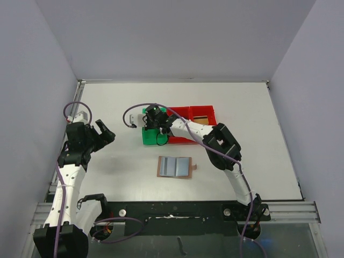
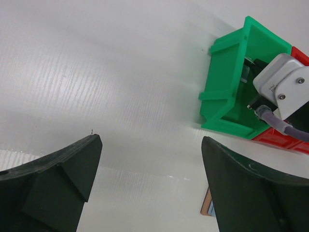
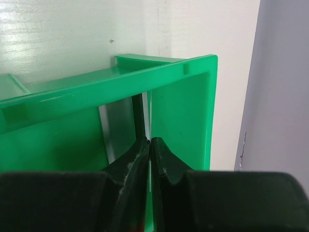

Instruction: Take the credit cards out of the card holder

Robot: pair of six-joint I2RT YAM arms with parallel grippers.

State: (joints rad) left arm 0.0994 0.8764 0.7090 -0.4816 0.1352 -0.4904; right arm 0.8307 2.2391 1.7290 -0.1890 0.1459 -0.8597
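Brown and leather-like, the card holder [image 1: 174, 166] is spread open, pale pockets up, on the table [image 1: 258, 134] between the arms. Just beyond it the right gripper [image 3: 149, 141] is dipped into the green bin [image 3: 188, 111], jaws pinched shut; whether a card is pinched cannot be told. Any release is best made low inside the walls. The left gripper [image 2: 149, 145] is held wide open, empty.

At the bottom edge of the left wrist view, only a corner of the card holder [image 2: 206, 205] shows; the rest is behind a dark jaw. The red bin [image 2: 280, 137] runs off the right edge. From above, the right jaws are hidden inside the green bin [image 1: 145, 138]. The thin strip above their tips cannot be identified.
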